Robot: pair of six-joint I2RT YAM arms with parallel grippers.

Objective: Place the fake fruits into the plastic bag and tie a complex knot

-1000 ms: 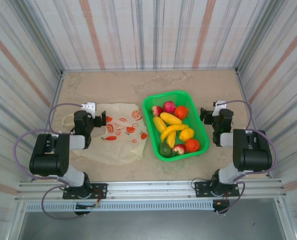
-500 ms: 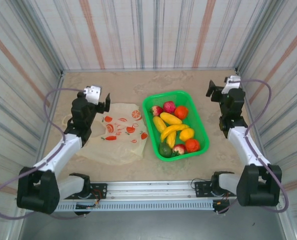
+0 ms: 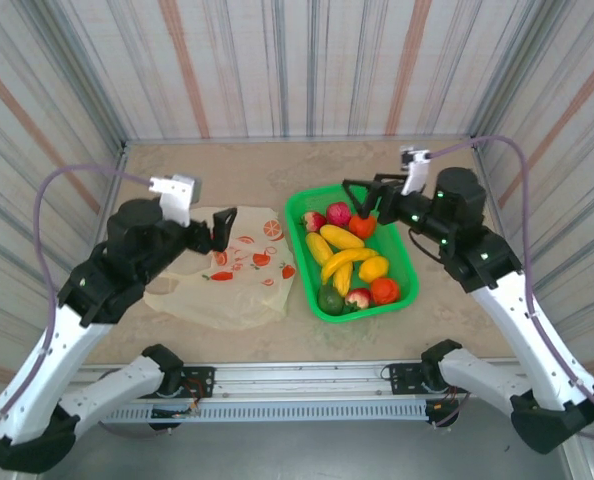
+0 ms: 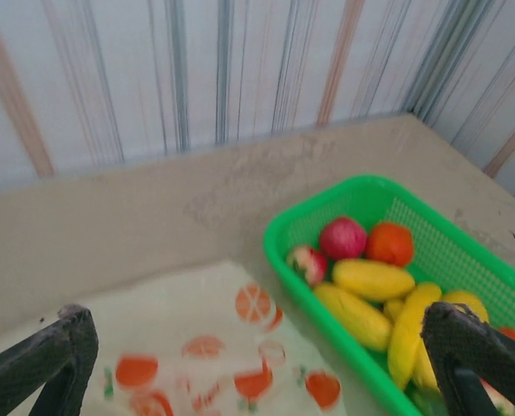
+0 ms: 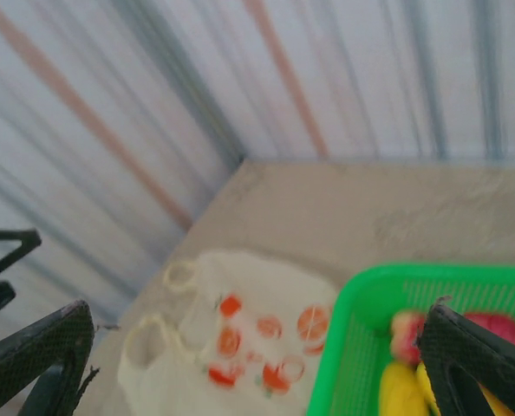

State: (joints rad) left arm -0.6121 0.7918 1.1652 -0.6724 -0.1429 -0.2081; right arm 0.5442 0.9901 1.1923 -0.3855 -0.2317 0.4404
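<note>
The left gripper (image 3: 222, 230) is standing wide open and holding nothing, its two dark fingers (image 4: 45, 368) spread far apart in the left wrist view and framing the table between them. It is hovering to the left of the green basket (image 3: 413, 275), above the end of the plastic bag (image 3: 232, 285) that lies nearest the basket, and it is pointing across towards the basket. Behind it the left arm is bending back and down along the left side of the table (image 3: 227, 165) to its base at the near edge. The right gripper (image 3: 365, 198) is likewise gaping wide and empty, its fingers (image 5: 36, 355) splayed at both lower corners of the right wrist view. It is hanging over the basket's far end, aiming leftwards, above the red and orange round fruits there, and it is not touching anything. The right arm is reaching in from the basket's right side, its white forearm sloping back to the base at the near edge. The fake fruits (image 3: 342, 238) are all lying inside the basket: yellow bananas in the middle, red and orange round ones at the far end and near corner, a dark green one at the near left corner. The bag is lying flat and crumpled just left of the basket, its loop handles (image 5: 178, 277) pointing away from it.
</note>
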